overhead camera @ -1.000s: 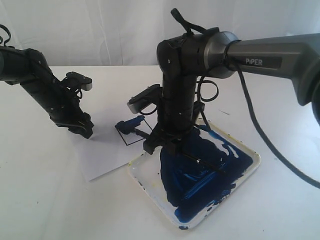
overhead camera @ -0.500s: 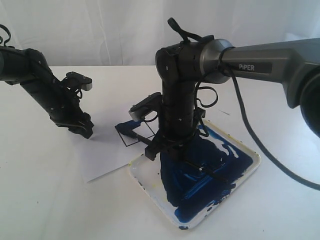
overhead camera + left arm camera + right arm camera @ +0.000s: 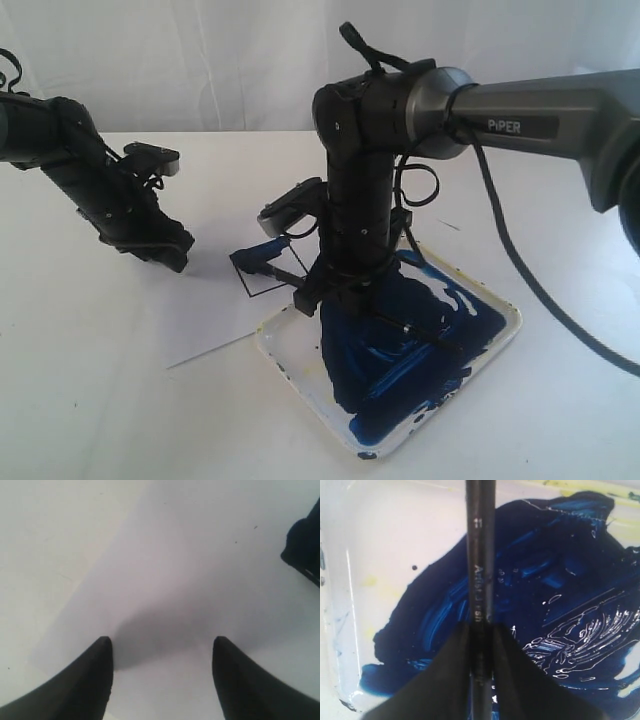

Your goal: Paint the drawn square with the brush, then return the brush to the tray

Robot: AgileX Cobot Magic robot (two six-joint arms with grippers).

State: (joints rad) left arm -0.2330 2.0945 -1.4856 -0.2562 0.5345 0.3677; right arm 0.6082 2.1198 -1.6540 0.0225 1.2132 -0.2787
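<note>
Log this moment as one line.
right end effector: shut on brush, tip at drawn square | left end effector: open above paper | tray: paint-smeared

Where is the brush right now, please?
The brush is near the centre of the exterior view, gripped by the right claw; its handle slants over the blue-smeared tray and its tip is at the drawn square.

A white table (image 3: pixel 80 400) fills most of the exterior view, its top plain and matte. Along its far edge stands a white backdrop (image 3: pixel 200 60) with faint vertical folds, which looks more like hung cloth than a hard wall, though that cannot be told for sure. The light is bright, even and diffuse. Shadows on the tabletop are pale grey with soft edges. One thin dark mark (image 3: pixel 450 226) shows on the table's right half.
</note>
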